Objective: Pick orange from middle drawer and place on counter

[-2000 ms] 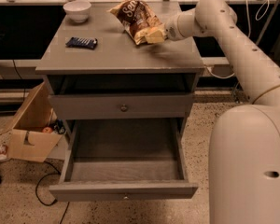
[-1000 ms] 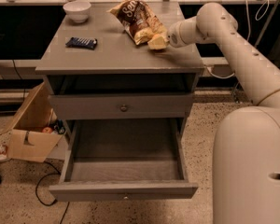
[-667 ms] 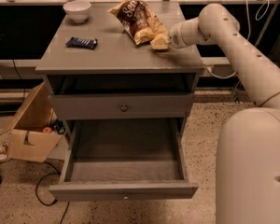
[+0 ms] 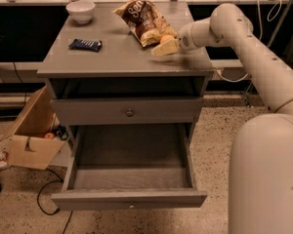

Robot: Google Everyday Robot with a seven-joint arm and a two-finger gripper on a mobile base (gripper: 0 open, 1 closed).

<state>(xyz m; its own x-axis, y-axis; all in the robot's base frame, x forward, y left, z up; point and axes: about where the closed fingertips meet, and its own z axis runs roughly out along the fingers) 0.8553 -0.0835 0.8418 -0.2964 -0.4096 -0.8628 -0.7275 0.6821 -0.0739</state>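
Holds the gripper open at the orange [image 4: 164, 38], low over the right side of the counter [image 4: 112, 57], just beside a chip bag [image 4: 144, 18]. Shares the grey top with a white bowl [image 4: 81, 9] and a dark snack bar [image 4: 85, 44] on the left, above a drawer [image 4: 129, 179] pulled wide open.

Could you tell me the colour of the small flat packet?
The packet is dark blue, in the camera view; the gripper is at the orange.
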